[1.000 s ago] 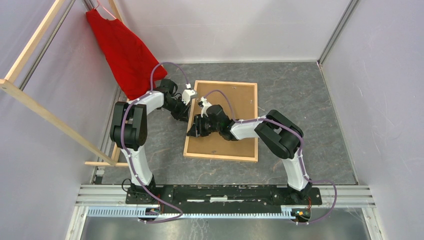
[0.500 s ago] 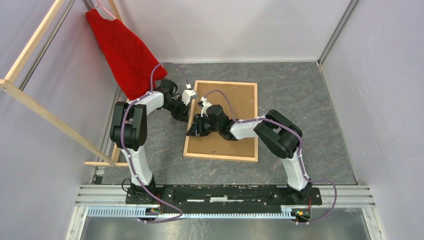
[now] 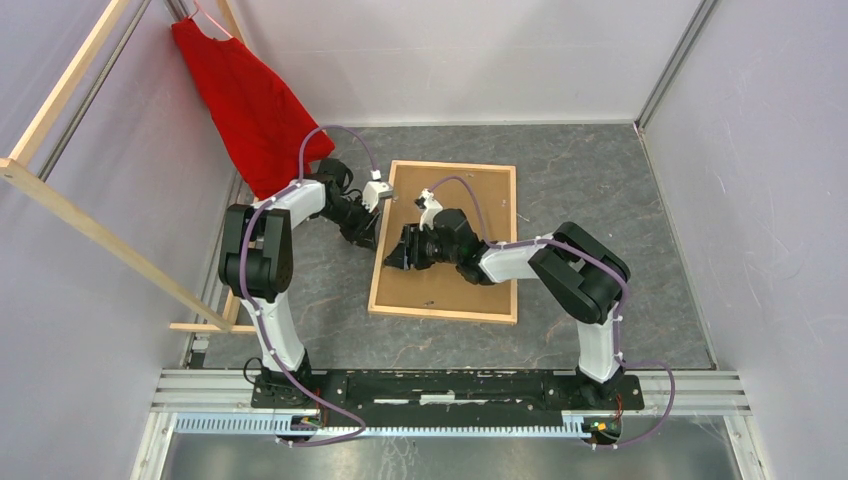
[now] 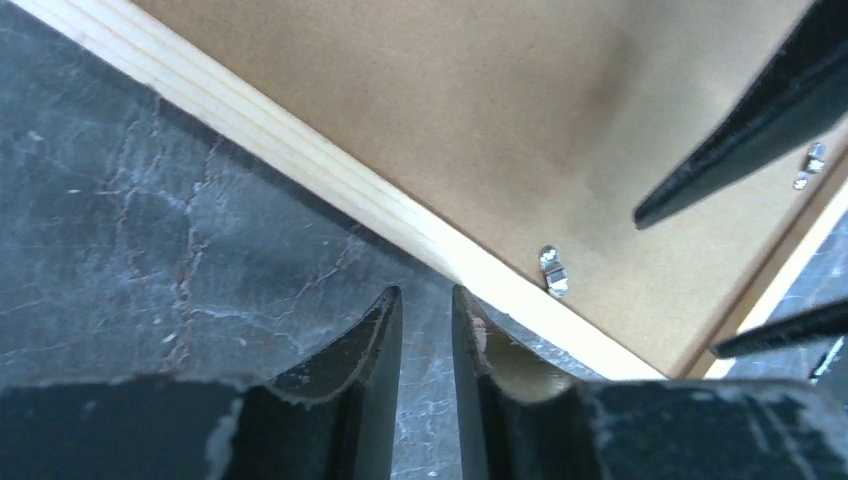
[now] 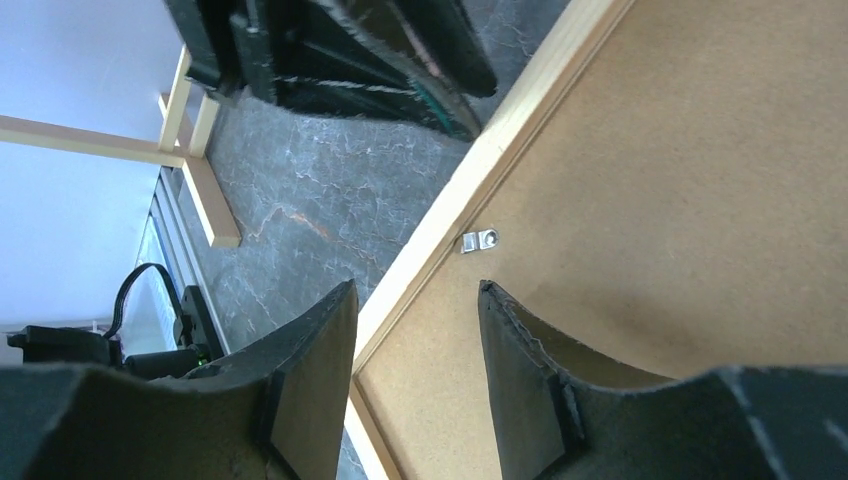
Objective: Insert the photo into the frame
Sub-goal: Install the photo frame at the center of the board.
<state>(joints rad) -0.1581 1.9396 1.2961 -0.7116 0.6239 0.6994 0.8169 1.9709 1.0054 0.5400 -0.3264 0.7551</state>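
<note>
The frame [image 3: 378, 270] lies face down on the grey floor, with a brown backing board [image 3: 470, 210] filling it. The photo is hidden. My left gripper [image 3: 367, 231] sits low just outside the frame's left rail [image 4: 300, 170]; its jaws [image 4: 425, 292] stand a narrow gap apart, with only floor between them. My right gripper [image 3: 394, 258] hovers over the same rail from the inside, open [image 5: 418, 285] and empty, straddling the rail [image 5: 450, 200] and the board's edge. A small metal tab [image 5: 480, 240] sits on the board beside the rail, also visible as the tab [image 4: 551, 270] in the left wrist view.
A red garment [image 3: 250, 100] hangs at the back left from a wooden rack [image 3: 100, 235], whose foot [image 5: 205, 190] rests on the floor left of the frame. Pale walls enclose the floor on three sides. The two grippers are close together.
My right arm has shifted slightly right and away from the frame's left rail, and its jaws have widened. The left gripper has barely moved; its jaws opened a little.
</note>
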